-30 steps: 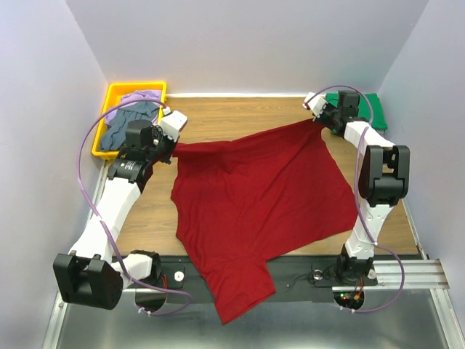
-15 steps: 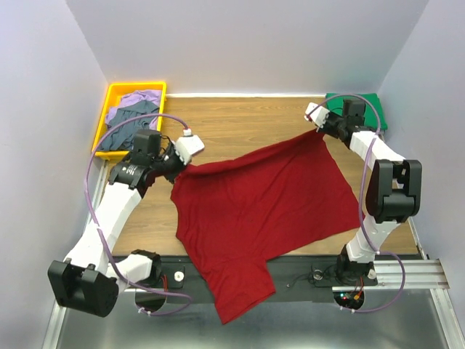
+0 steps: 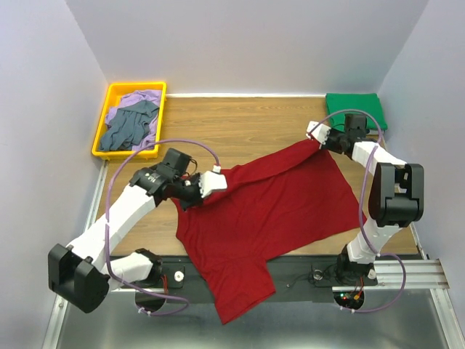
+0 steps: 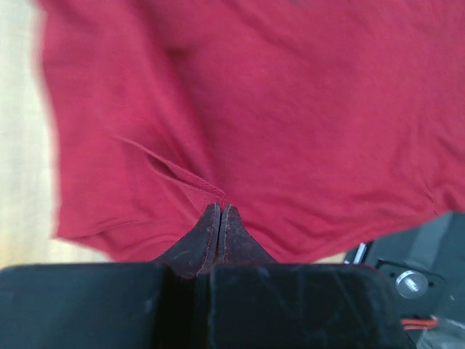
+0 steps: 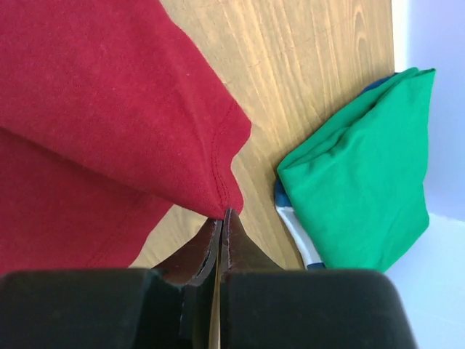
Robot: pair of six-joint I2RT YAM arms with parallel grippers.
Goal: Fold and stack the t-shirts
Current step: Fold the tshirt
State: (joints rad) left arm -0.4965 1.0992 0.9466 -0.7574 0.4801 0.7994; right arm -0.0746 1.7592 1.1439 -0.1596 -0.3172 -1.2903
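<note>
A dark red t-shirt (image 3: 269, 211) lies spread over the wooden table, one part hanging over the near edge. My left gripper (image 3: 215, 180) is shut on its left edge, and in the left wrist view the closed tips (image 4: 220, 208) pinch a fold of red cloth (image 4: 276, 109). My right gripper (image 3: 320, 140) is shut on the shirt's far right corner (image 5: 225, 190), lifted a little off the wood; its tips (image 5: 224, 214) are closed. A folded bright green t-shirt (image 3: 354, 110) (image 5: 363, 182) lies at the far right corner. Lavender (image 3: 134, 98) and grey-blue (image 3: 129, 127) t-shirts lie crumpled in the tray.
The yellow tray (image 3: 102, 138) stands at the far left against the wall. White walls enclose the table on three sides. A black rail (image 3: 305, 265) with the arm bases runs along the near edge. A white and blue strip (image 5: 294, 225) shows beside the green shirt.
My left gripper has carried its edge of the red shirt to the right and nearer, over the cloth. My right gripper has drawn its corner slightly nearer.
</note>
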